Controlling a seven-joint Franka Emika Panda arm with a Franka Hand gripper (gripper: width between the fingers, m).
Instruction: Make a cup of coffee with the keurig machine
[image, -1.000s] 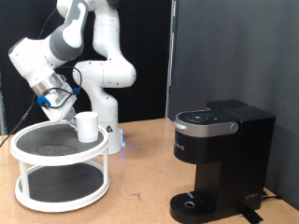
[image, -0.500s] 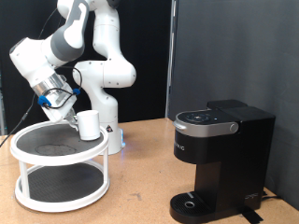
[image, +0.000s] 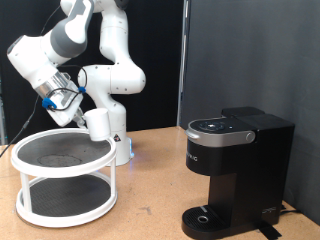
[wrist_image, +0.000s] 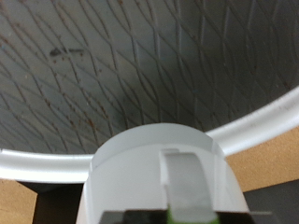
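Note:
The white cup (image: 98, 124) hangs in my gripper (image: 80, 112), lifted clear above the right edge of the round two-tier stand (image: 64, 177) at the exterior view's left. In the wrist view the cup (wrist_image: 140, 177) shows at the bottom centre, close to the camera, with its handle (wrist_image: 187, 182) between my fingers; the stand's dark mesh top (wrist_image: 121, 65) lies below it. The black keurig machine (image: 237, 170) stands at the exterior view's right with its lid down, far from the gripper. No pod shows.
The stand has a white rim and legs and a lower tier (image: 60, 200). The wooden table (image: 150, 195) lies between the stand and the machine. The robot's white base (image: 112, 90) stands behind the stand, against a black curtain.
The gripper has lifted the cup up off the stand's top tier; the cup now hangs above the rim.

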